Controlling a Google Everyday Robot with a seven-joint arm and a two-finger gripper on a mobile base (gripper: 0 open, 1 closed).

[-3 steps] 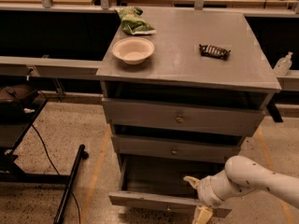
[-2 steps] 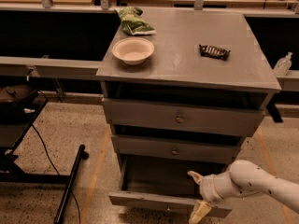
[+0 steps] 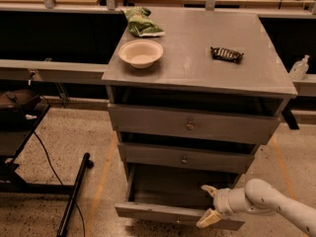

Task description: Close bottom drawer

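The bottom drawer [image 3: 163, 212] of the grey cabinet stands pulled out, its dark inside showing and its front panel low in the view. My gripper [image 3: 208, 204] comes in from the lower right on a white arm. Its pale fingers [image 3: 207, 219] are spread open, one over the drawer's inside and one at the front panel's top edge near its right end. It holds nothing. The drawer's knob shows just left of the lower finger.
The middle drawer [image 3: 183, 158] and top drawer [image 3: 190, 125] sit slightly out. On the cabinet top are a white bowl [image 3: 141, 52], a green bag [image 3: 142, 23] and a dark snack bar [image 3: 227, 54]. A black stand [image 3: 74, 194] lies on the floor at left.
My gripper has moved down and a little to the right at the bottom drawer's front edge. The drawer stands about as far out as before.
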